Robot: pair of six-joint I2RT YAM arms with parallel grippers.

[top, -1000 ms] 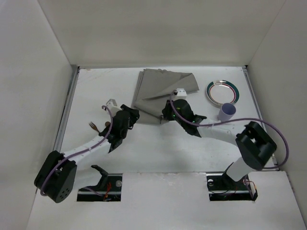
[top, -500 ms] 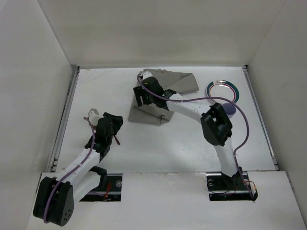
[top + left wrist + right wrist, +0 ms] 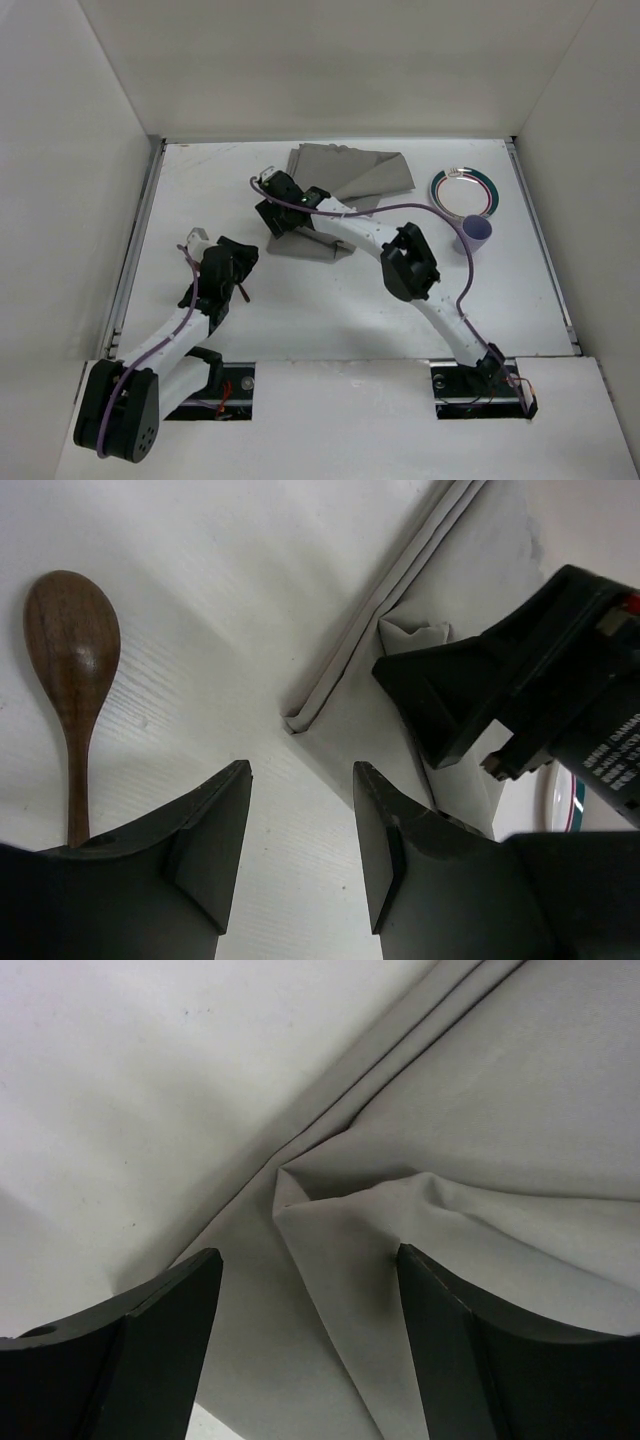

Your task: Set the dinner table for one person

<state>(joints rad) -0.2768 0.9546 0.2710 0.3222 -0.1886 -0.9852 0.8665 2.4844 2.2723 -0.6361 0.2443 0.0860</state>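
Right tool (image 3: pixel 305 1260) is spread wide with nothing between the fingers, hovering right over a puckered fold at the near-left edge of the grey cloth mat (image 3: pixel 370 180). Left tool (image 3: pixel 300 780) is open too, and empty, aimed at the mat's near corner. A dark wooden spoon (image 3: pixel 72 650) lies flat just to its left, bowl end pointing away. From the left wrist view, the right arm's black head fills the upper right and hides part of the mat.

A plate (image 3: pixel 463 191) with a coloured rim sits far right, and a small purple cup (image 3: pixel 473 234) is just in front of it.

The surface (image 3: pixel 200 180) is matte white with a metal rail (image 3: pixel 140 240) down each side and plain white walls around it.

The right arm reaches diagonally from the near right to the far centre-left, with the elbow mid-surface. The left arm is bent and stays on its own side.
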